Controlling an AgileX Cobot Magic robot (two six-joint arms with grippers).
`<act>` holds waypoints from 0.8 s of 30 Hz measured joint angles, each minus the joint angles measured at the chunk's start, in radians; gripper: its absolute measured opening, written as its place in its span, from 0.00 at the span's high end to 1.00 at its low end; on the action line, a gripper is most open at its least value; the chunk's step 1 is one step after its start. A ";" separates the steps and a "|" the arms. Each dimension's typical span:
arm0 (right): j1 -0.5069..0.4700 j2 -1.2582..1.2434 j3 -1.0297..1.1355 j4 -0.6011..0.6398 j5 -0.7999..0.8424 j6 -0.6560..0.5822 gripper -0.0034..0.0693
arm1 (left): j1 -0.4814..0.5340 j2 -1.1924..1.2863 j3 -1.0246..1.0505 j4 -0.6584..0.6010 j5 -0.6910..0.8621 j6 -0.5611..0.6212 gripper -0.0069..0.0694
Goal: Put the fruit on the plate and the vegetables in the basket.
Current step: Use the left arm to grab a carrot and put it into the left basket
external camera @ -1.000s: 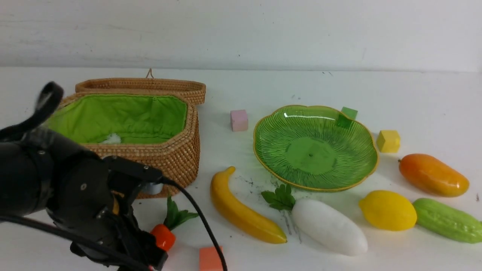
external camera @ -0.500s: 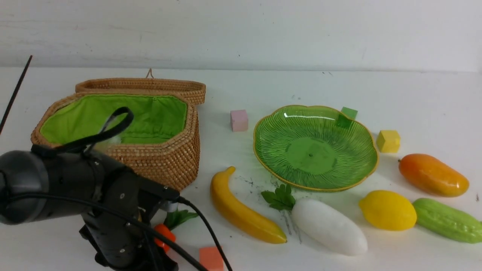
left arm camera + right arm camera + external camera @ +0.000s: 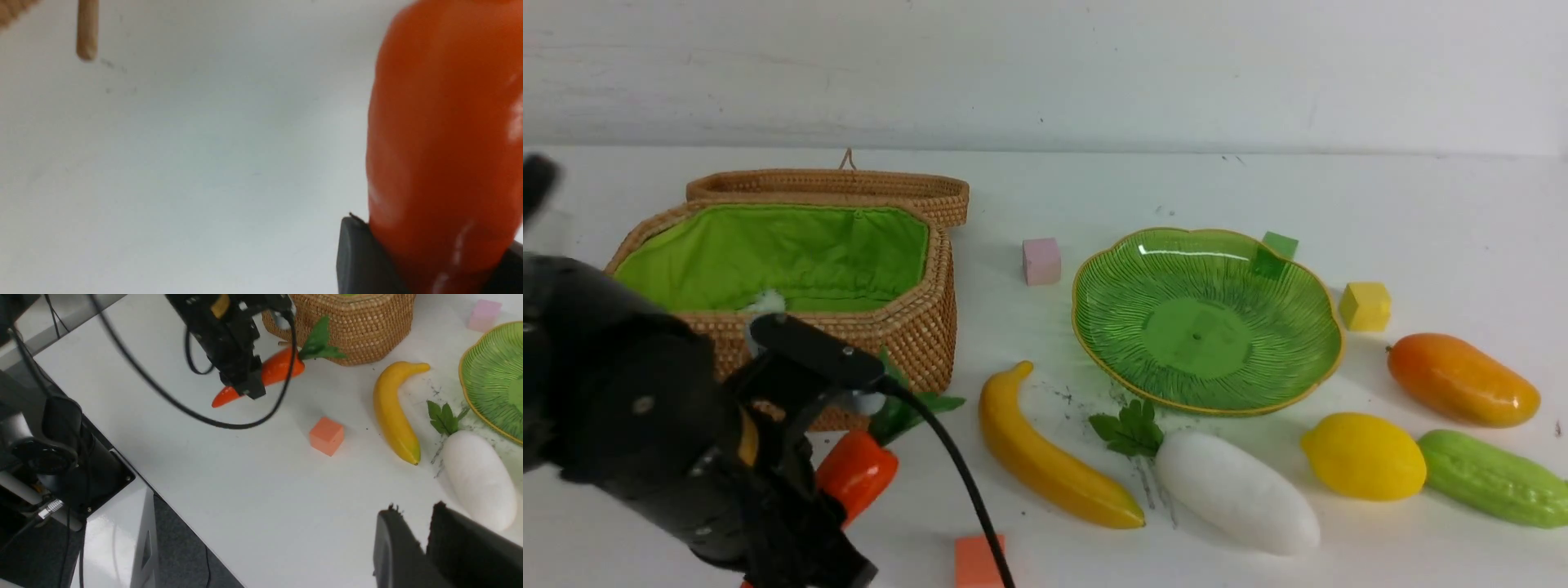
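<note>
One veg held: my left claw point(image 3: 247, 386) is clamped on the carrot point(image 3: 854, 474), leafy end pointing forward at the basket point(image 3: 907, 327) just beyond; left arm nearer.

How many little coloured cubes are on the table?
4: a pink cube between basket and plate, a green cube behind the plate, a yellow cube right of it, an orange cube nearest the camera. Others may hide behind the left arm.
</note>
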 joint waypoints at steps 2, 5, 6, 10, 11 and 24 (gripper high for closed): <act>0.000 0.000 0.000 -0.008 0.000 -0.002 0.76 | -0.016 -0.103 -0.025 0.014 0.007 0.041 0.56; 0.000 0.000 0.000 -0.010 0.000 -0.003 0.76 | -0.005 -0.173 -0.080 0.098 -0.007 0.066 0.56; 0.000 0.000 0.000 -0.010 0.000 -0.003 0.76 | 0.008 -0.181 -0.108 0.133 -0.019 0.077 0.56; 0.000 0.000 0.000 -0.011 0.000 -0.003 0.75 | 0.078 -0.153 -0.197 0.266 -0.087 0.138 0.56; 0.000 0.000 0.000 -0.011 0.000 -0.003 0.75 | 0.106 -0.126 -0.223 0.293 -0.121 0.183 0.56; 0.000 0.000 0.000 -0.011 -0.122 -0.009 0.75 | 0.292 0.210 -0.350 0.379 -0.323 0.572 0.56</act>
